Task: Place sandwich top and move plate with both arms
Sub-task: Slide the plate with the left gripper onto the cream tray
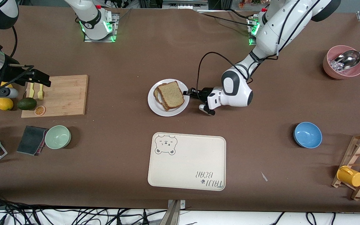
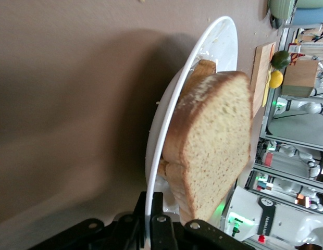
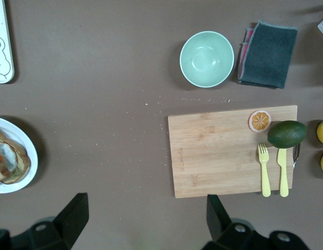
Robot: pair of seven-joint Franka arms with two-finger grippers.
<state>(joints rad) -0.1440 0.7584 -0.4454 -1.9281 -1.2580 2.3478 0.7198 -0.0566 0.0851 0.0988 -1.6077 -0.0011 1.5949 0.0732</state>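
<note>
The white plate (image 1: 167, 112) sits mid-table with the sandwich on it. The sandwich top (image 1: 171, 94), a pale white-bread slice with a brown crust, lies on the stack. My left gripper (image 1: 187, 93) is low at the plate's edge on the left arm's side, shut on the rim. In the left wrist view the thin white plate rim (image 2: 203, 49) runs between the left gripper's (image 2: 151, 219) black fingers, with the sandwich top (image 2: 213, 151) just past them. My right gripper (image 1: 42, 81) hangs open and empty in the air by the wooden cutting board. The right wrist view shows that gripper (image 3: 146, 213) over bare table, with part of the plate (image 3: 28, 156) at the frame's edge.
A cream bear tray (image 1: 187, 161) lies nearer to the front camera than the plate. The cutting board (image 1: 64, 95) holds yellow cutlery, an avocado and an orange slice. A green bowl (image 1: 57, 137) and dark cloth sit nearby. A blue bowl (image 1: 307, 134), pink bowl (image 1: 342, 70) and mug rack (image 1: 359, 165) stand toward the left arm's end.
</note>
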